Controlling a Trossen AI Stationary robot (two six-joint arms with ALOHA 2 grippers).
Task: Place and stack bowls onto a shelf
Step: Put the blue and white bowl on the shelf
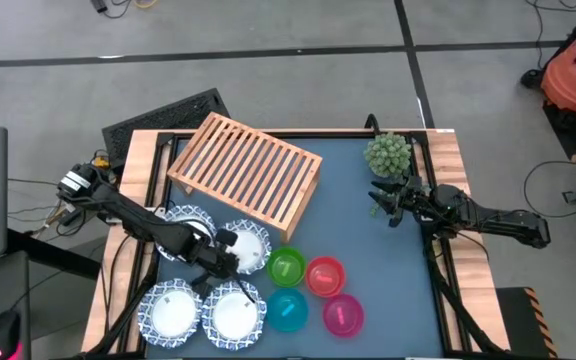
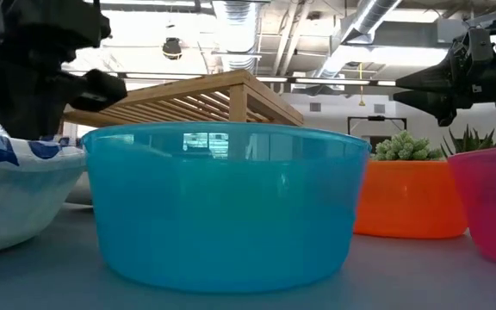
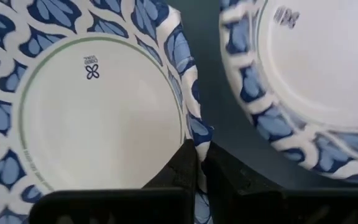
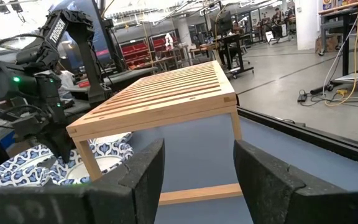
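Observation:
Four white bowls with blue patterned rims sit near the table's left near corner (image 1: 173,310), (image 1: 233,315), (image 1: 190,222), (image 1: 251,243). Beside them stand the green (image 1: 286,268), red (image 1: 325,277), teal (image 1: 288,310) and magenta (image 1: 343,316) bowls. The slatted wooden shelf (image 1: 246,175) stands farther back, upright on its legs. My left gripper (image 1: 230,258) is low among the white bowls, shut on one rim (image 3: 194,149). My right gripper (image 1: 388,205) hovers open at the right, facing the shelf (image 4: 160,93). My left gripper pinches the patterned rim (image 3: 191,134) of a white bowl (image 3: 92,112), one finger inside the bowl and one outside. The fingers (image 3: 179,165) come from above, slanting down. Whether the bowl is lifted off the table, I cannot tell.
A green bushy plant (image 1: 388,153) stands at the far right, just behind my right gripper. A second white bowl (image 3: 316,81) lies close beside the held one. Bare blue table (image 1: 368,260) lies between the shelf, the small bowls and the right arm.

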